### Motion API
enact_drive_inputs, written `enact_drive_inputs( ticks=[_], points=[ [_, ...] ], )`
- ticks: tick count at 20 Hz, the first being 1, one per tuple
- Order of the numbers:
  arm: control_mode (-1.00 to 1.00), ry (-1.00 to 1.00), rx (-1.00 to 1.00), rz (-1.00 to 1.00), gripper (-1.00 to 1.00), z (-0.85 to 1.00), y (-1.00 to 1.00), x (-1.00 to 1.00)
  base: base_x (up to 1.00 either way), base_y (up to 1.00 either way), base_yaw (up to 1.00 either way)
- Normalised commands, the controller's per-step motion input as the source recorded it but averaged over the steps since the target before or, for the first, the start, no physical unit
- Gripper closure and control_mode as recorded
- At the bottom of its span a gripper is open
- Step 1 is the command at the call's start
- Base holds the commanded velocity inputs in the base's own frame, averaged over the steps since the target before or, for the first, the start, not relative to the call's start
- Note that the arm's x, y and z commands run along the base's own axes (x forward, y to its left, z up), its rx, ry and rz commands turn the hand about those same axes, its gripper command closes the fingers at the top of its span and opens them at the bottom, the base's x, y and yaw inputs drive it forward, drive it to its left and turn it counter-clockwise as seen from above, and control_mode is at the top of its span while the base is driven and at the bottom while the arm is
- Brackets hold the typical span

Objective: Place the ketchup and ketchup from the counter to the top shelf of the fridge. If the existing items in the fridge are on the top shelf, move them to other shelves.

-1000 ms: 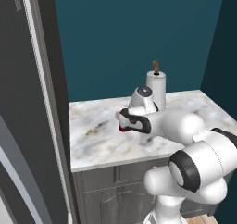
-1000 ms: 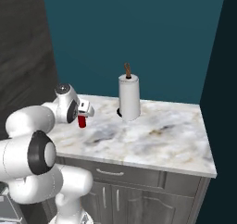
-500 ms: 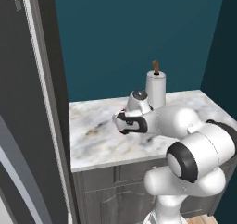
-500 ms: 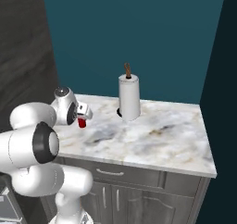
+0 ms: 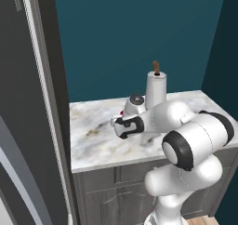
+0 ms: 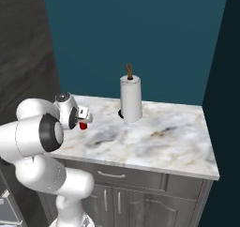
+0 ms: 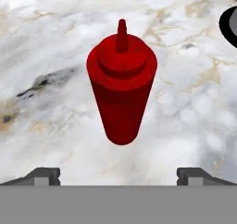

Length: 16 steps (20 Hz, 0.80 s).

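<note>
A small red ketchup bottle stands upright on the white-grey marbled counter. My gripper hangs above it, pointing down, open, with one dark fingertip on either side and nothing between them. In the right base view a little of the ketchup bottle shows under my hand near the counter's left end. The left base view shows a red sliver of the bottle behind my wrist. The dark grey fridge stands to the left; its top shelf and the existing items are out of view.
A tall white paper-towel roll on a dark holder stands at the back of the counter, to the right of the bottle; it is also in the left base view. Dark cabinets sit below. A teal wall is behind.
My hand has shifted a little left and down over the bottle, and the elbow has swung. The bottle has not moved. The fingers stay open.
</note>
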Motion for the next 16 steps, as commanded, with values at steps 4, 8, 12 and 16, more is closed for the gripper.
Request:
enact_drive_inputs(
  ticks=[4,8,12,16],
  points=[
    [-1.00,-0.01,0.00,0.00,-1.00,-0.13,0.00,0.26,0.00,0.00,0.00],
    [-1.00,-0.01,0.00,0.00,-1.00,-0.02,0.00,0.24,0.00,0.00,0.00],
    [-1.00,-0.02,0.00,0.00,-1.00,0.00,0.00,0.17,0.00,0.00,0.00],
    [-1.00,0.00,0.00,0.00,-1.00,0.00,0.00,0.16,0.00,0.00,0.00]
  ],
)
